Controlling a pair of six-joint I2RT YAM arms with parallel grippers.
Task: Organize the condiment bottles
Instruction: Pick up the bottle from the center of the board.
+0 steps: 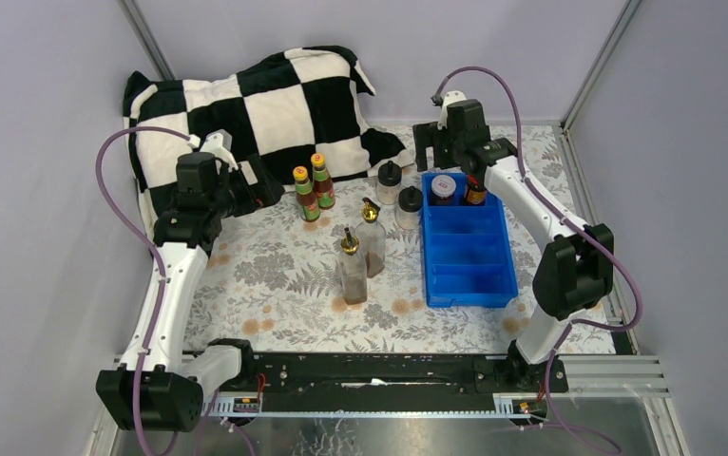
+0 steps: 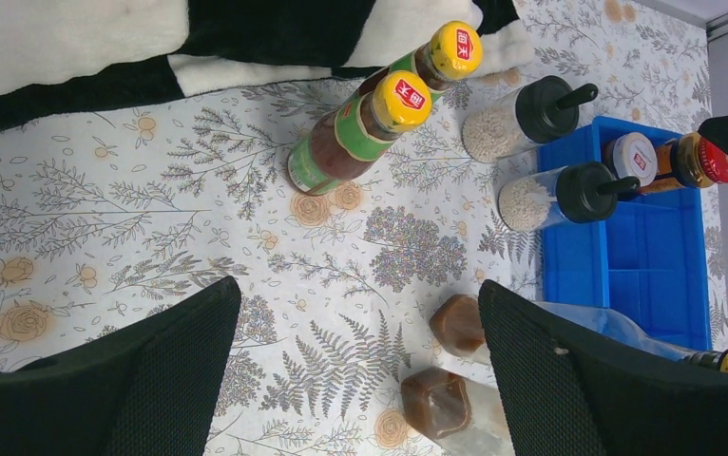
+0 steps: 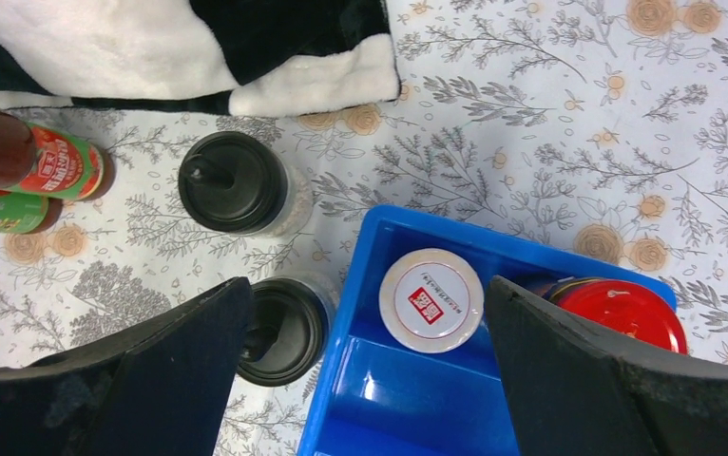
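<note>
Two down: white-lidded jar [image 3: 431,299] and red-lidded jar [image 3: 626,313] sit in the blue tray's [image 1: 465,256] far slot, left gripper [image 2: 358,290] and right gripper [image 3: 365,285] both spread apart and empty, so I'd guess the black-capped shaker [image 3: 279,328] just left of the tray goes next.

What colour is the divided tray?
The tray is blue; the top external view shows it best.

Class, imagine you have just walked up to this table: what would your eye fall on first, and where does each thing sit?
The black-and-white checkered cushion slumped at the table's far left grabs attention first. Next comes the bright blue tray on the right, its far compartment holding a white-lidded jar and a red-lidded jar. The other bottles stand clustered on the flowered cloth between them.
</note>
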